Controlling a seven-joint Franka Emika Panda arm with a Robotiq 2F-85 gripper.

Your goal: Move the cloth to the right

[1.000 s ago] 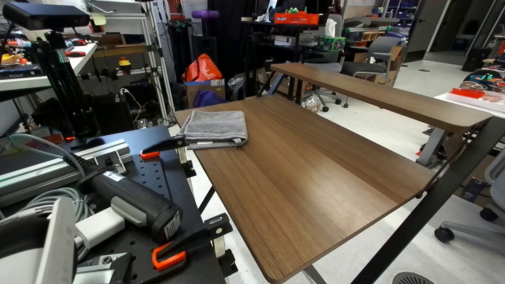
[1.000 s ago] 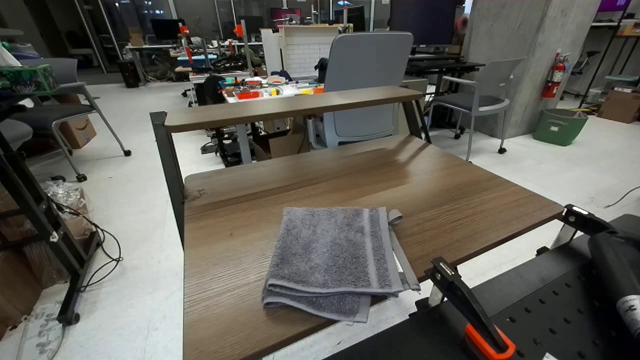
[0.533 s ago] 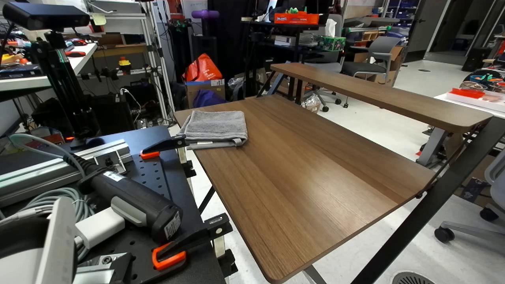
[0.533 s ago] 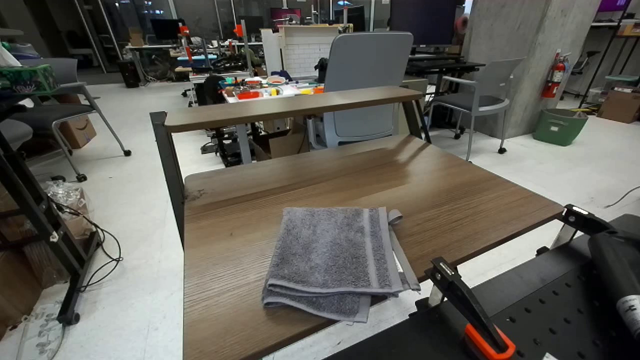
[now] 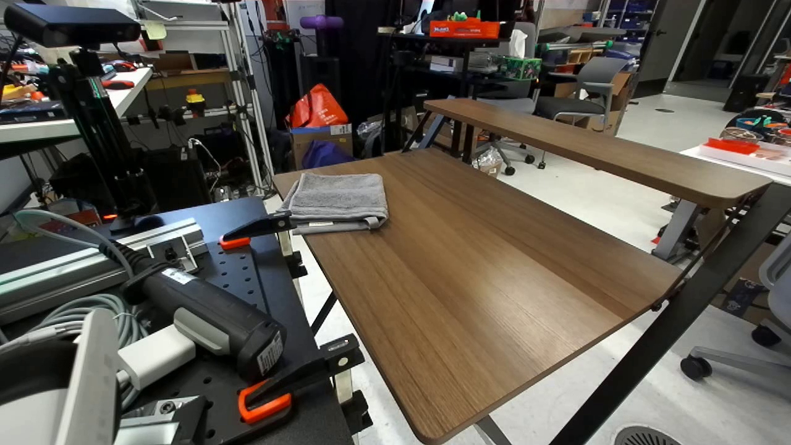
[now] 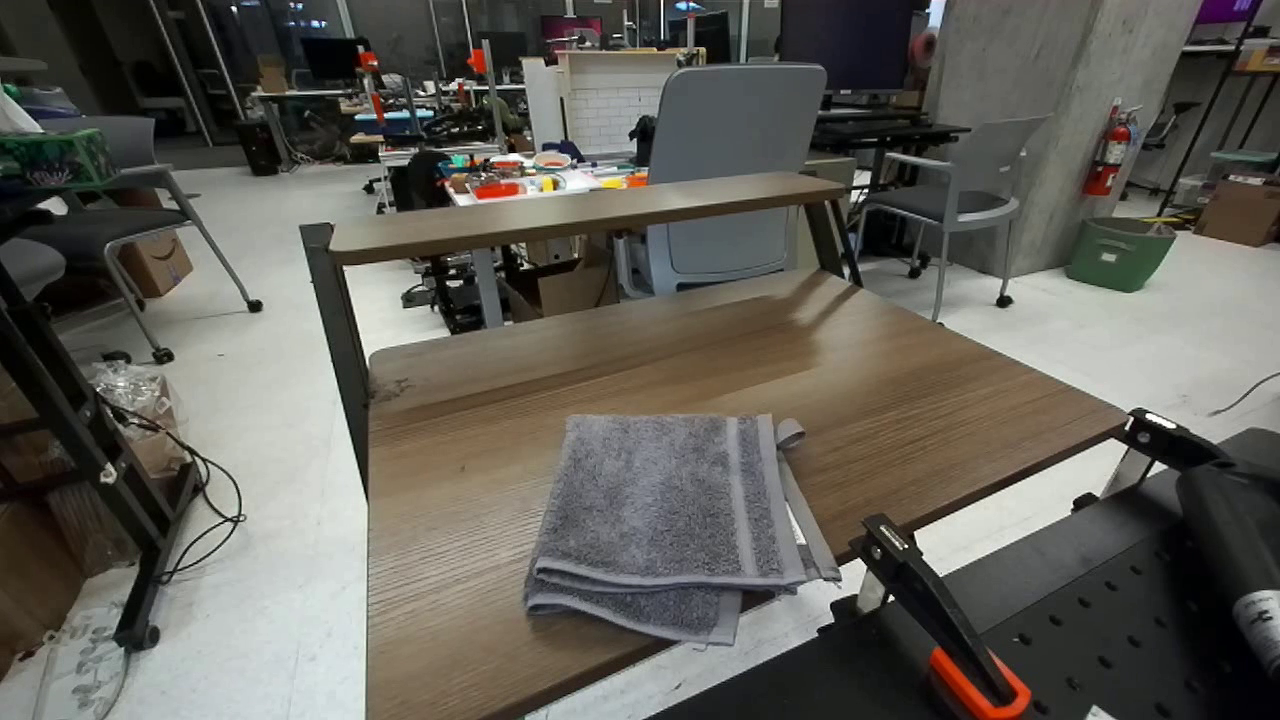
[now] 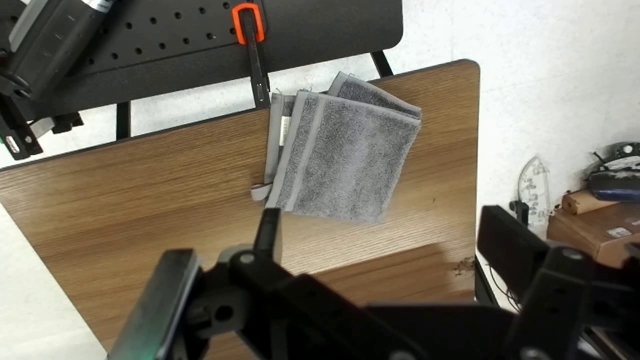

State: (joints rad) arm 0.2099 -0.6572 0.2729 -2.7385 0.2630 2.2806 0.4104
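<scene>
Closest in the wrist view, the black fingers point(image 7: 510, 250) stand wide apart above the brown wood-grain surface point(image 7: 150, 190). In an exterior view the near side is a black perforated bench point(image 5: 281, 272) carrying a black handheld device point(image 5: 222, 310) and an aluminium extrusion point(image 5: 68, 278); two clamps point(image 5: 306, 372) with orange grips sit along its edge. Next comes the folded grey terry towel point(image 7: 350, 160), lying on the surface near a corner, apart from the fingers and just beside one clamp; a lower fold pokes out past the edge that faces the bench. A loop point(image 7: 261, 191) and a white label point(image 7: 284, 131) show along one side of it. Along the far side of the surface, in both exterior views, runs a raised wooden shelf point(image 6: 590, 215). Behind it stand a grey office chair point(image 6: 735, 150), then a green waste bin point(image 6: 1118, 258) beside a concrete pillar point(image 6: 1020, 100).
</scene>
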